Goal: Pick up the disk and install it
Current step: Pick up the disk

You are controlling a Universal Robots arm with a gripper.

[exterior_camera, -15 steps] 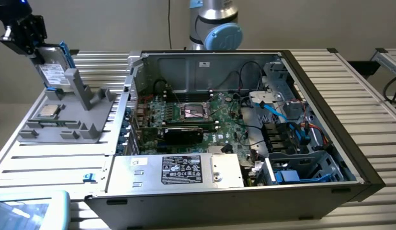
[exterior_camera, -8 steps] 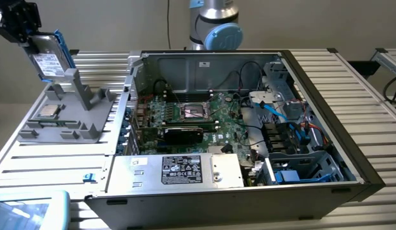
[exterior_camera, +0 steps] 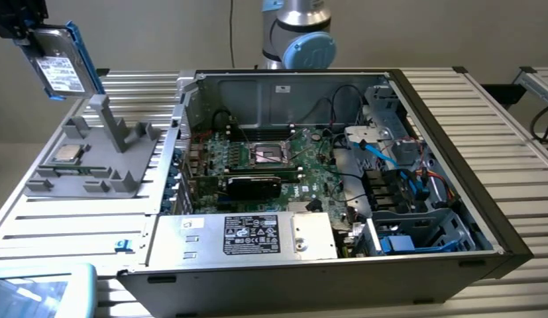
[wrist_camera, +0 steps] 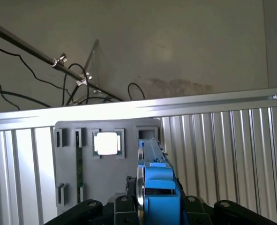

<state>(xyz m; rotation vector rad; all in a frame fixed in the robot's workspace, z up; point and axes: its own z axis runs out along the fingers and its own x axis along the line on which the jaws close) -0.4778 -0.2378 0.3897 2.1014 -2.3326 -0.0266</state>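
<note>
The disk (exterior_camera: 59, 66), a silver-grey hard drive with a white label in a bright blue carrier, hangs tilted in the air at the exterior view's upper left. My gripper (exterior_camera: 35, 36) is shut on its upper end. It hangs above the tall post of the grey holder stand (exterior_camera: 97, 156), clear of it. In the wrist view the disk (wrist_camera: 154, 164) shows edge-on as a blue strip, clamped in my gripper (wrist_camera: 159, 206) between the black fingers (wrist_camera: 89, 208). The grey stand (wrist_camera: 105, 183) lies below it.
A small square silver processor chip (exterior_camera: 66, 154) (wrist_camera: 107, 143) rests on the stand. To the exterior view's right lies the open computer case (exterior_camera: 459, 165) with its motherboard (exterior_camera: 265, 162), silver power supply (exterior_camera: 256, 235) and drive cage (exterior_camera: 415, 232). All of it rests on a ribbed metal table (exterior_camera: 70, 225).
</note>
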